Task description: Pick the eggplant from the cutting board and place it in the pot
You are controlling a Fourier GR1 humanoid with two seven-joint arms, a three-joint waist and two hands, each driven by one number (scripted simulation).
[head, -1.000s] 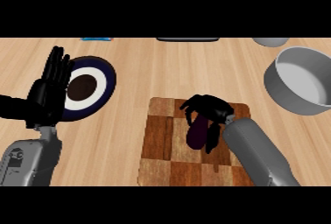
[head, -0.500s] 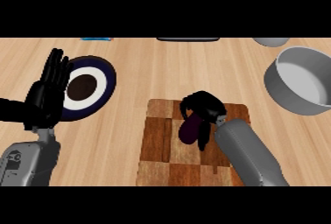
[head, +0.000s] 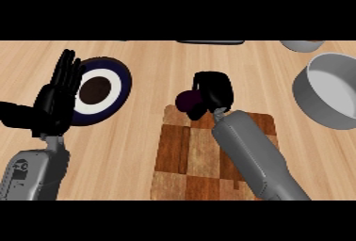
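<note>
My right hand (head: 215, 90) is curled round the dark purple eggplant (head: 188, 100), holding it above the far edge of the checkered wooden cutting board (head: 191, 155). Most of the eggplant is hidden by the fingers; only its rounded left end shows. The grey pot (head: 332, 92) stands at the right, well apart from the hand. At the left my left hand (head: 57, 99) rests open with fingers up, beside the plate.
A dark blue plate (head: 104, 89) with a white ring and brown centre lies at the left, partly behind the left hand. A grey bowl (head: 303, 44) and a dark flat object (head: 208, 42) show at the far edge.
My right hand has lifted the eggplant off the board and carried it away from me, toward the board's far edge. The left hand has barely moved.
</note>
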